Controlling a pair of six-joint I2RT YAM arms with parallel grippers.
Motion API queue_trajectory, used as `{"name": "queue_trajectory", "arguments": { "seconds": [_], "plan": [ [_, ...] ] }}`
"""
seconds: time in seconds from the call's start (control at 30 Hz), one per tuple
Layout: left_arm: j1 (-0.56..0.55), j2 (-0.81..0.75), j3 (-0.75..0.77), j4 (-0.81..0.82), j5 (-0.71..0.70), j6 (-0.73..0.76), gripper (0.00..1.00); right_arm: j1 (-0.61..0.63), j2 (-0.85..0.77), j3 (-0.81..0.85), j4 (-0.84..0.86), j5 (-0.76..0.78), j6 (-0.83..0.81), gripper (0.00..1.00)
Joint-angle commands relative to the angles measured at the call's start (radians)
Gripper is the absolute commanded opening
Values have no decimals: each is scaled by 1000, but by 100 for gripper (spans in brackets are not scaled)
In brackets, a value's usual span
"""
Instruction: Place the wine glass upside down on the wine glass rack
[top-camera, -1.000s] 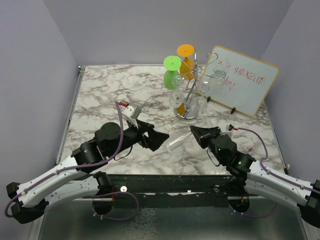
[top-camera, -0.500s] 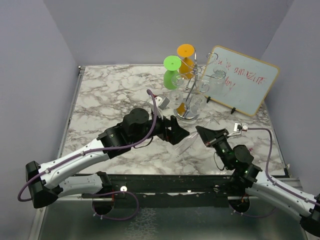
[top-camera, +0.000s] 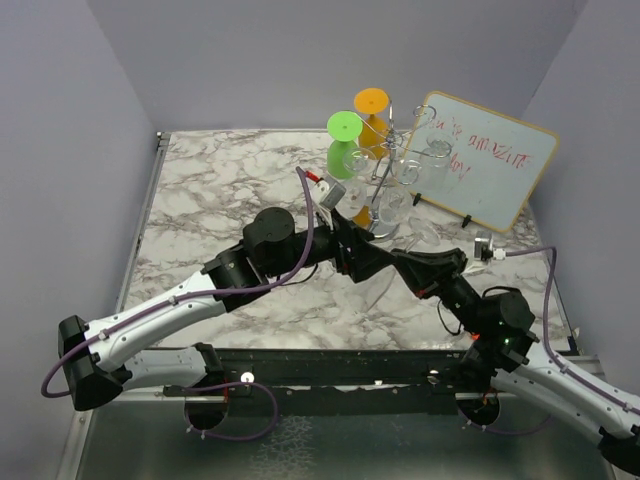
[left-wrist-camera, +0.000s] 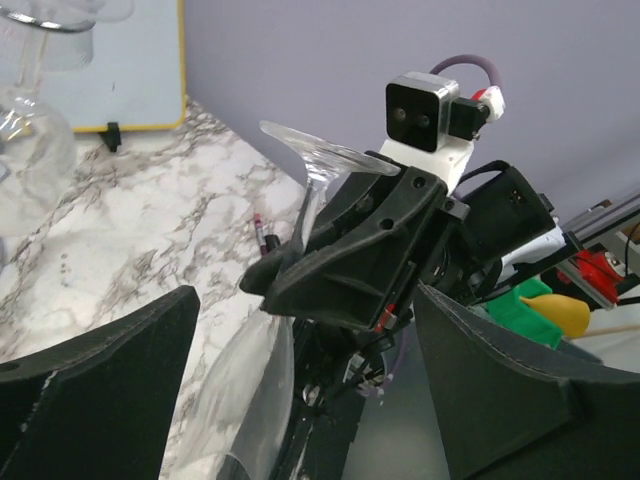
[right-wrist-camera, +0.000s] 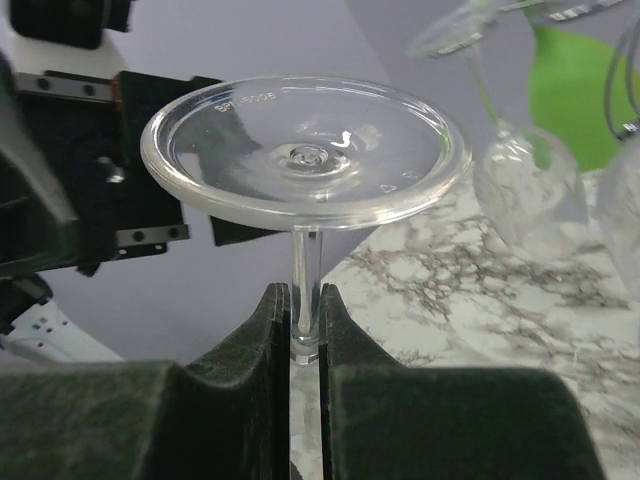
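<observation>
Clear wine glass (right-wrist-camera: 305, 160), foot rim free, stem pinched by right gripper (right-wrist-camera: 305, 315); left gripper (left-wrist-camera: 305, 320) spread wide around bowl.

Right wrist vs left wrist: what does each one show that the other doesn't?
Right wrist only: a green glass behind.
Left wrist only: the bowl between the left gripper's wide open jaws, not visibly touching them; the right wrist camera; the whiteboard.
Both: the two grippers, the right one shut on the wine glass stem, foot up; other clear glasses, the marble table.
</observation>
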Motion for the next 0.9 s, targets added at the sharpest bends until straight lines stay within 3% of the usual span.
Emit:
{"name": "queue_trajectory", "arguments": {
  "seconds": [0.0, 0.13, 0.33, 0.6, 0.87],
  "plan": [
    [4, 22, 24, 126, 69, 11, 84, 8, 45, 107, 36, -235, -110, 1],
    [4, 27, 11, 176, 68, 2, 72, 7, 104, 163, 53, -353, -116, 1],
    [4, -3, -24, 274, 104, -3, 65, 8, 183, 199, 120, -503, -91, 1],
    [4, -2, -38, 273, 186, 18, 49, 7, 215, 205, 192, -512, -58, 1],
    [4, 18, -31, 274, 283, 10, 26, 8, 253, 225, 208, -529, -62, 1]
  ]
}}
